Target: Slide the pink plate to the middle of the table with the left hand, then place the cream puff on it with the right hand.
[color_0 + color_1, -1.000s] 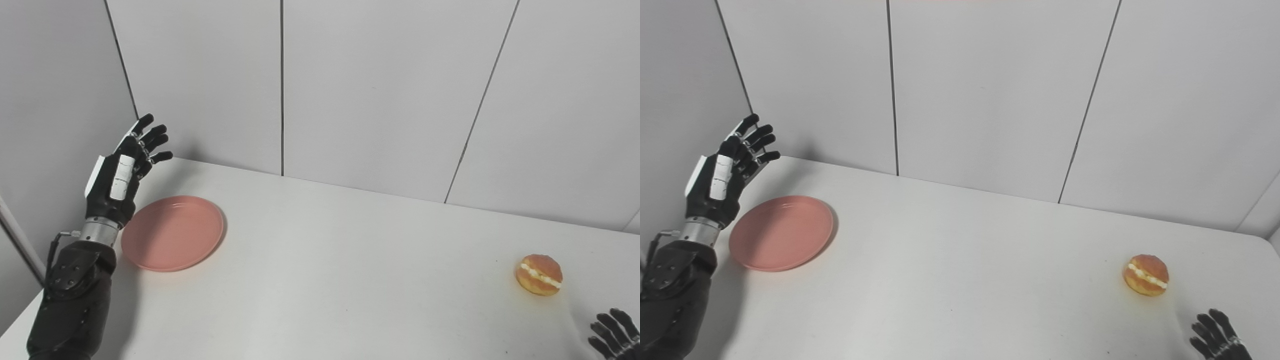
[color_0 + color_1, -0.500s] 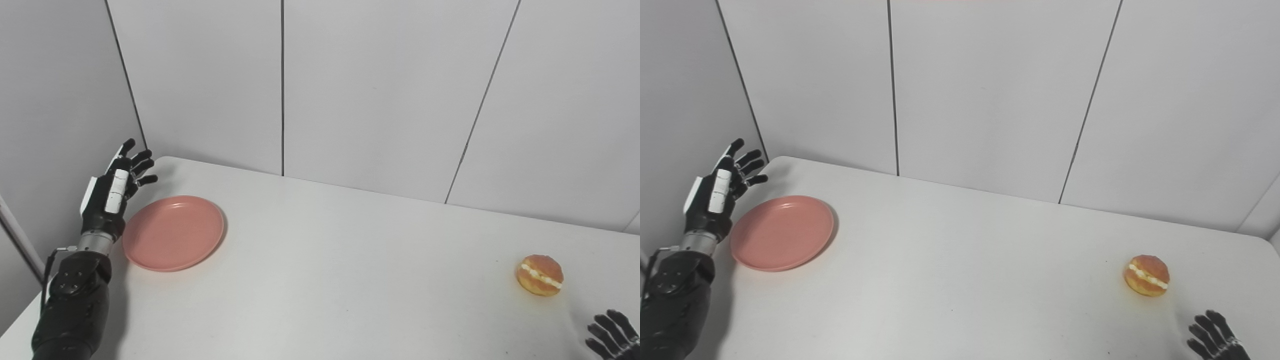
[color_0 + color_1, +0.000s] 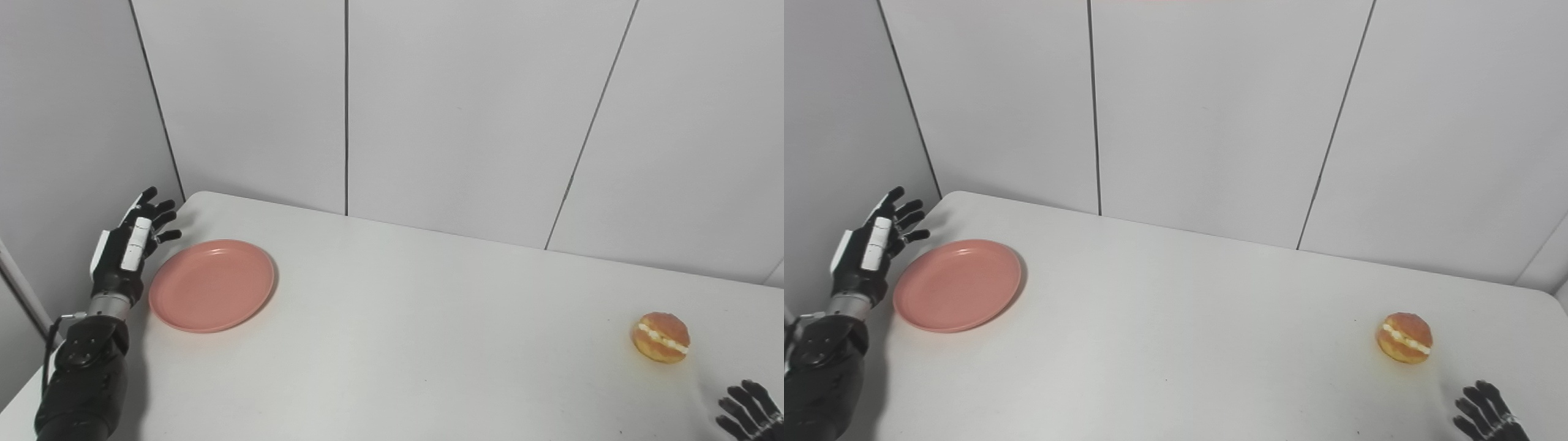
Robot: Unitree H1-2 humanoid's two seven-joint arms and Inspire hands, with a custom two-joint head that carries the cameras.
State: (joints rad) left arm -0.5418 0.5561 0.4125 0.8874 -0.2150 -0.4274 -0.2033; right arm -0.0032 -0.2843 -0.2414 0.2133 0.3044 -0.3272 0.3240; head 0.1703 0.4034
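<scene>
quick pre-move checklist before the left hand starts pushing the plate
1. Left hand open, fingers spread: ok.
2. Left hand touching the pink plate: not ok; it sits just left of the rim, contact unclear.
3. Plate flat on the table, off centre: ok.
4. Slide path to mid-table free: ok.
5. Cream puff away from the path: ok.
6. Right hand waiting, open at the corner: ok.

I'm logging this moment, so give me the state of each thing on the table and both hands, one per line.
pink plate: flat on the table's left side, nothing on it, untouched
cream puff: on the table at far right, not held
left hand: open, beside the plate's left edge
right hand: open, near the cream puff, holding nothing
</scene>
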